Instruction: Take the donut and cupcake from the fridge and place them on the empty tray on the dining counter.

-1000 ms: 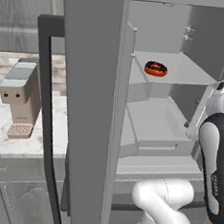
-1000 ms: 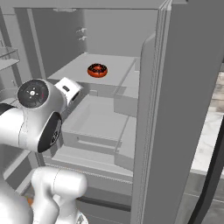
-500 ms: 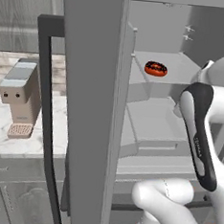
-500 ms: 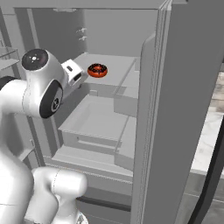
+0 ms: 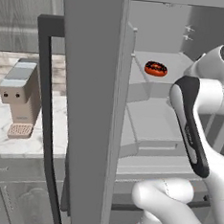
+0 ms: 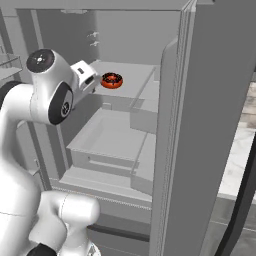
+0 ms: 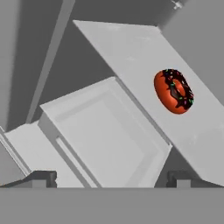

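Observation:
The donut, orange-brown with dark speckled icing, lies on an upper shelf of the fridge, whose door stands open. In the hand view the donut is ahead and to the right of my gripper. The gripper is open with nothing between its fingertips. In the right base view the white hand hovers at shelf height just left of the donut, apart from it. The cupcake, the tray and the dining counter are out of view.
Below the donut's shelf sits a wide grey drawer bin. The open fridge doors flank the compartment on both sides. A beige coffee machine stands on a marbled counter left of the fridge.
The arm has risen and swung its hand up from the lower drawer level to the donut's shelf. The donut has not moved.

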